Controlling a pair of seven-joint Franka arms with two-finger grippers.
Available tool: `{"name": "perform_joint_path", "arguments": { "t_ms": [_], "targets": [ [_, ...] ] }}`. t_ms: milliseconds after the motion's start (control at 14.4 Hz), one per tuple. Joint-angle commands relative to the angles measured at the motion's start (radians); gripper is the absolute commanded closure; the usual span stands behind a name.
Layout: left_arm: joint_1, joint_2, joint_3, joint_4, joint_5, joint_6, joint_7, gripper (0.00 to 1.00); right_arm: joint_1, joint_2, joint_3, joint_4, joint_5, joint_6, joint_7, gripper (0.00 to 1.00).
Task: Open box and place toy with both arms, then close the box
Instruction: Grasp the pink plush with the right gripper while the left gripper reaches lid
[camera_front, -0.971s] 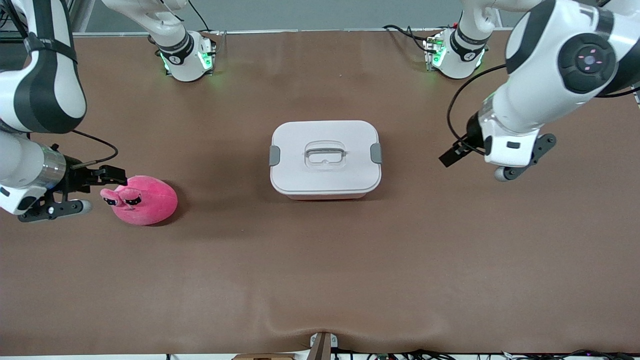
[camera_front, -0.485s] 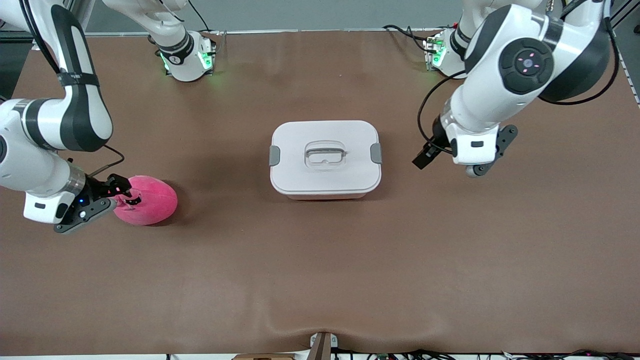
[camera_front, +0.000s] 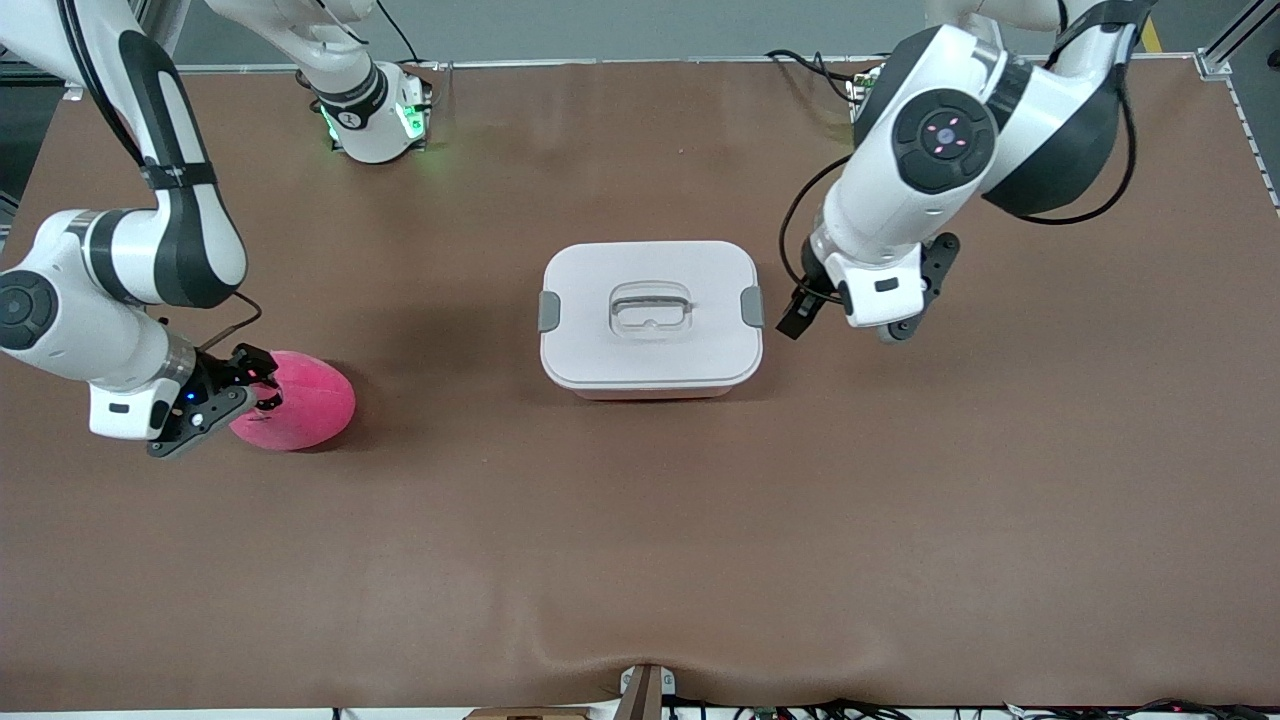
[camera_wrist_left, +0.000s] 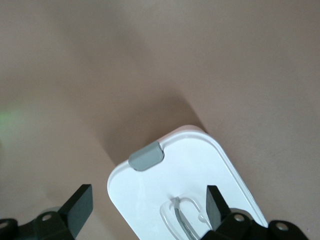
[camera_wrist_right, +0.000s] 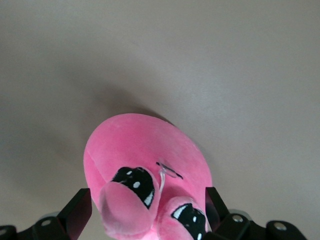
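Approach looks like the step in hand: from the front, the box (camera_front: 651, 318) sits shut mid-table, contents unseen, left gripper (camera_front: 790, 322) beside its clip; left wrist shows spread fingers (camera_wrist_left: 80, 206) over that clip (camera_wrist_left: 146, 156), next to be unlatched; right wrist shows the open right gripper (camera_wrist_right: 147, 210) straddling the toy (camera_wrist_right: 147, 165), not yet squeezing.

The box (camera_front: 651, 318) is sitting mid-surface (camera_front: 640, 540), lid on. The toy (camera_front: 297, 401) is lying near the edge at the right arm's end, slightly nearer the front camera.
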Motion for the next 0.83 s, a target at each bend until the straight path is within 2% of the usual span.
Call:
{"name": "perform_joint_path", "arguments": {
  "t_ms": [0,208,277,416,485,555,763],
  "targets": [
    [-0.035,0.032,0.009,0.028,-0.015,0.026,-0.103,0.0,0.0,-0.02,0.005,-0.031,-0.016,-0.001,-0.004,0.0],
    [-0.075,0.052,0.009,0.03,-0.013,0.041,-0.18,0.0,0.004,-0.007,0.006,-0.032,-0.014,-0.034,-0.004,0.0],
    [-0.084,0.061,0.009,0.028,-0.015,0.061,-0.211,0.0,0.006,-0.002,0.006,-0.032,-0.014,-0.042,-0.005,0.11],
    [-0.11,0.079,0.009,0.028,-0.01,0.08,-0.278,0.0,0.004,0.001,0.006,-0.032,-0.014,-0.044,-0.004,0.69],
    [-0.122,0.086,0.009,0.028,-0.012,0.086,-0.309,0.0,0.003,0.003,0.006,-0.032,-0.014,-0.045,-0.005,0.85],
    [-0.122,0.095,0.009,0.028,-0.018,0.106,-0.34,0.0,0.003,0.001,0.006,-0.032,-0.013,-0.045,-0.007,0.98],
    [-0.145,0.116,0.009,0.027,-0.021,0.155,-0.413,0.0,0.003,0.001,0.006,-0.029,-0.013,-0.045,-0.033,1.0]
  ]
}}
